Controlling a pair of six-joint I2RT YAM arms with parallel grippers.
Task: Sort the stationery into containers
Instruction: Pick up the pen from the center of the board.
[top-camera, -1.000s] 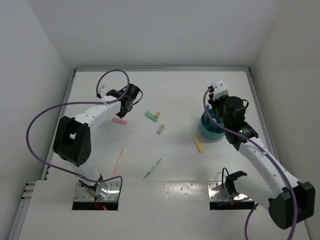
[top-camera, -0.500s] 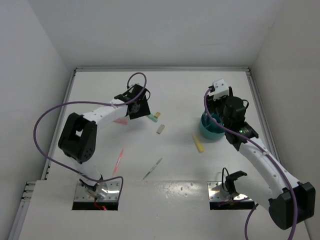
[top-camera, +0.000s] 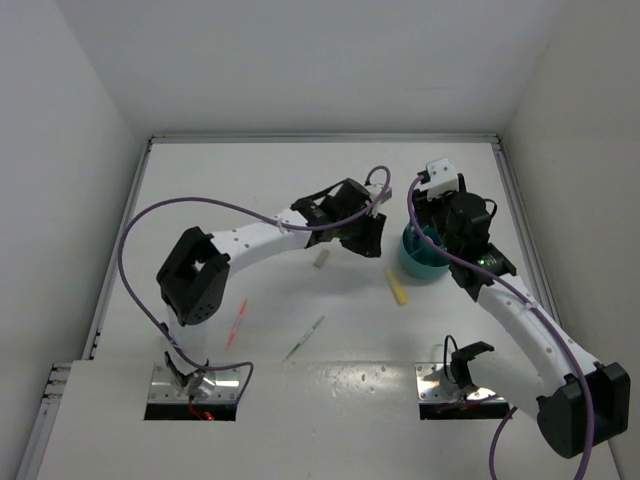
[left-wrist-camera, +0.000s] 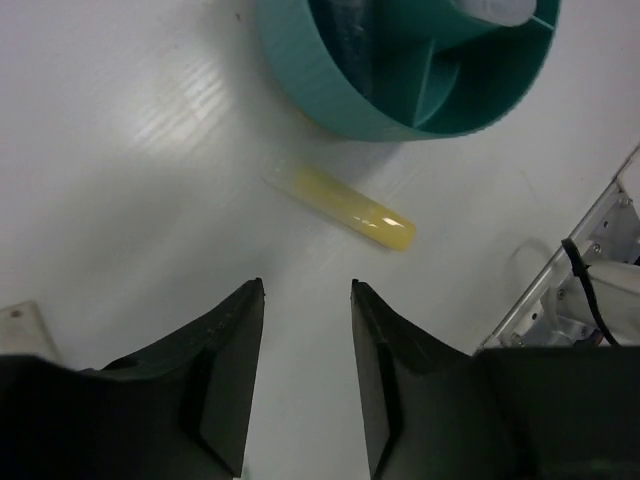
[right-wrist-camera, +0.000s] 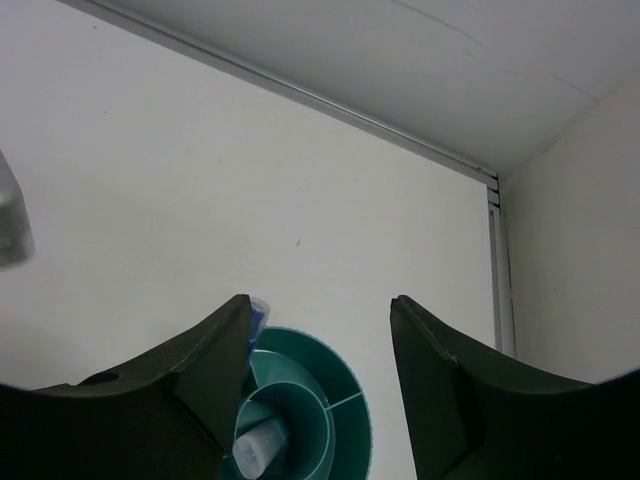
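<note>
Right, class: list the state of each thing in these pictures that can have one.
Round teal plastic cup: upright, partly filled.
Left gripper: open, empty.
Right gripper: open, empty, above the cup.
Stubby yellow marker: lying beside the cup.
Small grey eraser: lying loose.
Thin pink pen: lying loose.
Thin green pen: lying loose.

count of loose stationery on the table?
4 in view: grey eraser mid-table, yellow marker beside the cup, pink pen and green pen nearer the bases. The left arm may hide more.
</note>
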